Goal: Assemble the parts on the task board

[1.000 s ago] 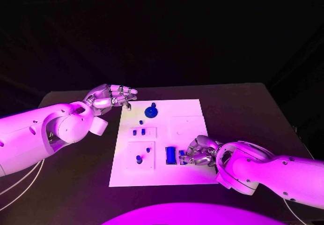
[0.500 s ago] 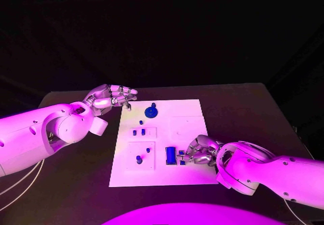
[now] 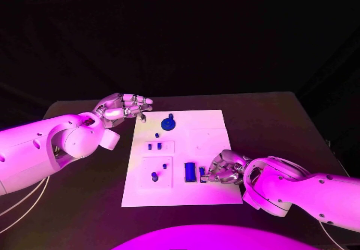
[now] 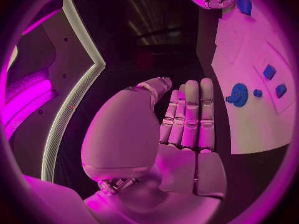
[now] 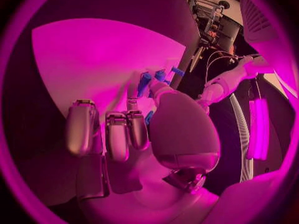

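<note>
Blue parts [image 3: 190,172] lie on the white task board [image 3: 210,138]; the right hand [image 3: 222,169] curls its fingers over them, hovering well above, grip unclear. The left hand [image 3: 122,108] waits empty, fingers extended.

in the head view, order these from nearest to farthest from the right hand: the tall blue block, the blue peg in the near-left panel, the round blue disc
Measured from the right hand:
1. Tall blue block, just beside its fingers on the near part of the task board.
2. Blue peg, further left in the near-left panel.
3. Round blue disc, at the board's far end, nearer the left hand.
</note>
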Tool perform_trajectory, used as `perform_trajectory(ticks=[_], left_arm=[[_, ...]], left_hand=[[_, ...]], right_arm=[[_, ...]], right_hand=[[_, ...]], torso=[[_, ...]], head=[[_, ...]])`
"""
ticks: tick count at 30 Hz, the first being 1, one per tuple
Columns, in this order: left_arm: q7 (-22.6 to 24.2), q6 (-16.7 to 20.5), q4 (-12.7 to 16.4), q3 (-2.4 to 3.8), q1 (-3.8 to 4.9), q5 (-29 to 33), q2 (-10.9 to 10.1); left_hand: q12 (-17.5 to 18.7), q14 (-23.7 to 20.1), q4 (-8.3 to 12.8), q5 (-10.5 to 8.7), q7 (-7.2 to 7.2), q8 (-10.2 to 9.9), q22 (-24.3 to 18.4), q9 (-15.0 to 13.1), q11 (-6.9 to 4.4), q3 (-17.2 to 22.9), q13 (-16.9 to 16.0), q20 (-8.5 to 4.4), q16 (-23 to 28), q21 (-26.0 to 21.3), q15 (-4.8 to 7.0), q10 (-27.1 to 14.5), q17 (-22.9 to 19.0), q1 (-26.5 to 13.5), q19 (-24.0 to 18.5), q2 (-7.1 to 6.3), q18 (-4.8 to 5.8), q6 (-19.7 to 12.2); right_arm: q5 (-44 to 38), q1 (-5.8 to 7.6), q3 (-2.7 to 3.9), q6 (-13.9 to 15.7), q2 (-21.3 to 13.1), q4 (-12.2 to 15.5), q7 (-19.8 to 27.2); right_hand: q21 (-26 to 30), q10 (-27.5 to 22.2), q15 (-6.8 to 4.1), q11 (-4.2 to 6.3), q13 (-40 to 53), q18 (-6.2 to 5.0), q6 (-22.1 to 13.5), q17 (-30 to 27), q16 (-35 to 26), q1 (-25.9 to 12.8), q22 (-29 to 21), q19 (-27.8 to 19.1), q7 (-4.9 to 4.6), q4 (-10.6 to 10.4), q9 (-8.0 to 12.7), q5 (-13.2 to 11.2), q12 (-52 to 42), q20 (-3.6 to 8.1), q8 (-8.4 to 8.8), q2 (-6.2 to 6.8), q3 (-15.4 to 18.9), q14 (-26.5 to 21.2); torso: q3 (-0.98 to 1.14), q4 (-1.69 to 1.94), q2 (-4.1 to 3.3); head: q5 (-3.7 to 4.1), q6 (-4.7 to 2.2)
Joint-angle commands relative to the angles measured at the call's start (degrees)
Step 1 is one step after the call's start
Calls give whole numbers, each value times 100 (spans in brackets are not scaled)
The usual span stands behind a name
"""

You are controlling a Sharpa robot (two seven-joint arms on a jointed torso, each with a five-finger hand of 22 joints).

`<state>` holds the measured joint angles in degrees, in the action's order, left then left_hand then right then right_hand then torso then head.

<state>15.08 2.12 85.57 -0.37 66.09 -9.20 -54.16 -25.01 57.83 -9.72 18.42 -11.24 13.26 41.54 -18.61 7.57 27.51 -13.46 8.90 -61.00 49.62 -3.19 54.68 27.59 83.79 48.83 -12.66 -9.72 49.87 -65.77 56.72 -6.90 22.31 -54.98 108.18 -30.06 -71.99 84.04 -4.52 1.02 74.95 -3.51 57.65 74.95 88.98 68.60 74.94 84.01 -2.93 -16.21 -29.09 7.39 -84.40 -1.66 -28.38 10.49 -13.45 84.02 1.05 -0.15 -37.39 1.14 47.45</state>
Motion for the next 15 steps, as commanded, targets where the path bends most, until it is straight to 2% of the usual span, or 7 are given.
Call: perform_trajectory(ticks=[1, 15], left_arm=[[26, -92, 7, 3, 2, 8, 8], [17, -90, 2, 2, 2, 4, 9]], left_hand=[[-34, -5, 0, 21, -11, 28, -7, 9, -10, 3, 6, 9, 28, -31, -20, -37, 8, -2, 17, 53, -77, -44], [-34, -5, 0, 21, -11, 28, -7, 9, -10, 3, 6, 9, 28, -31, -20, -37, 8, -2, 17, 53, -77, -44]], right_arm=[[-52, -13, 0, -224, 6, 2, 128], [-49, -55, 0, -147, 103, -147, 88]], right_hand=[[9, 350, -1, 6, 1127, 50, 21, 1256, 8, 76, 1105, 203, -18, 10, 6, -32, 5, -5, 19, 2, 34, 546], [2, 355, -1, 5, 1134, 51, 37, 1272, 14, 141, 1107, 205, -20, -20, 16, -67, -5, -5, 27, -44, 45, 550]], torso=[[2, -3, 1], [-1, 6, -1]], head=[[1, 4], [11, 12]])
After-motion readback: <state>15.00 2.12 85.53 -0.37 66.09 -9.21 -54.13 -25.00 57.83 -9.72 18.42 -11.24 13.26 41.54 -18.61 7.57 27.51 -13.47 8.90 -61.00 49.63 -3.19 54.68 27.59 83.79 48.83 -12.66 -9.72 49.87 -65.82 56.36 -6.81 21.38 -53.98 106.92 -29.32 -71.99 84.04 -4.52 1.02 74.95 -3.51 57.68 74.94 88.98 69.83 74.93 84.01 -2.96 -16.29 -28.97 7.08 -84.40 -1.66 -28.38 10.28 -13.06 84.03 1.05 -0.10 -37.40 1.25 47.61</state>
